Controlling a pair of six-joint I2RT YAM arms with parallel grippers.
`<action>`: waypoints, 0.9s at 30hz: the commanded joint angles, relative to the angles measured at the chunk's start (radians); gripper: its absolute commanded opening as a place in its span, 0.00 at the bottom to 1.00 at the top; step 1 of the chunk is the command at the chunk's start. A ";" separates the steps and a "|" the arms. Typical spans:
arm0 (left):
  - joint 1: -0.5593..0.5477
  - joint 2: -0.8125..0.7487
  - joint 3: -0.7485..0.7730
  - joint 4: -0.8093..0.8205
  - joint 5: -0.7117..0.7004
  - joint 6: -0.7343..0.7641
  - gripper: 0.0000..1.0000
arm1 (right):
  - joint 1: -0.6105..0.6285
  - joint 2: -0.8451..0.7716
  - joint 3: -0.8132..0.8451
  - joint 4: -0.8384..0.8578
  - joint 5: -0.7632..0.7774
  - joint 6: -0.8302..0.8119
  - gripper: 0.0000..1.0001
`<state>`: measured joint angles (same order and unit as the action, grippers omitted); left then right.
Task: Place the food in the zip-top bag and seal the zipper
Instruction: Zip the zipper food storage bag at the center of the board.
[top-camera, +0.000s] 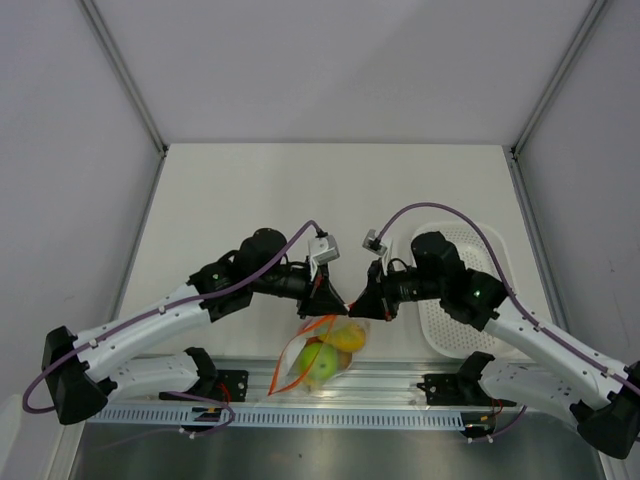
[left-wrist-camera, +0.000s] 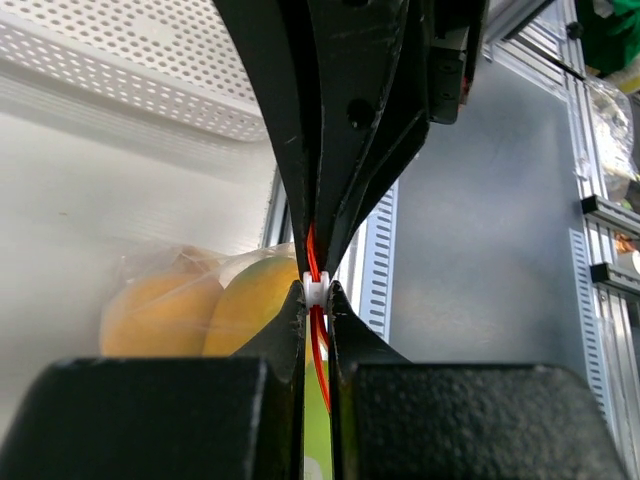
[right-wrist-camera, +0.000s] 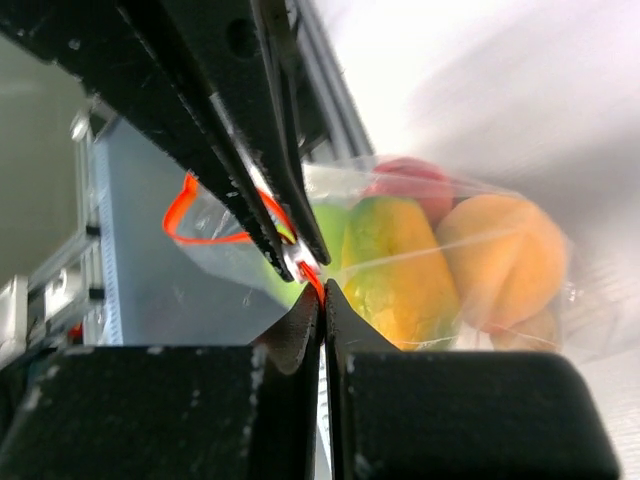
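Note:
The clear zip-top bag (top-camera: 318, 358) hangs from both grippers near the table's front edge. Inside it are the food pieces: a green fruit (top-camera: 312, 362) and yellow-orange ones (top-camera: 347, 336). In the right wrist view, the green one (right-wrist-camera: 326, 232), a yellow one (right-wrist-camera: 395, 270), an orange one (right-wrist-camera: 500, 255) and a red piece (right-wrist-camera: 410, 178) show through the plastic. My left gripper (left-wrist-camera: 316, 291) is shut on the white slider of the orange-red zipper (left-wrist-camera: 320, 360). My right gripper (right-wrist-camera: 320, 287) is shut on the zipper (right-wrist-camera: 310, 275) right beside it, tip to tip. Part of the mouth still loops open (right-wrist-camera: 190, 225).
The white perforated tray (top-camera: 470, 300) lies at the right behind my right arm and shows in the left wrist view (left-wrist-camera: 140, 70). A slotted aluminium rail (top-camera: 300, 408) runs along the near edge below the bag.

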<state>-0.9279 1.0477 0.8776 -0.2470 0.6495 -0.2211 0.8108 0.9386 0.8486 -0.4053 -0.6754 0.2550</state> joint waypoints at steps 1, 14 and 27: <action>-0.003 -0.040 0.018 -0.012 0.004 -0.027 0.00 | -0.001 -0.044 -0.020 0.137 0.215 0.108 0.00; -0.003 -0.101 0.050 -0.133 -0.045 -0.018 0.01 | -0.027 -0.132 -0.074 0.134 0.408 0.196 0.00; -0.003 -0.134 0.046 -0.150 -0.062 -0.012 0.01 | -0.028 -0.103 -0.023 0.134 -0.019 0.024 0.47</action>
<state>-0.9272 0.9150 0.8810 -0.4068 0.5625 -0.2283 0.7837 0.8150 0.7544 -0.2577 -0.6159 0.3576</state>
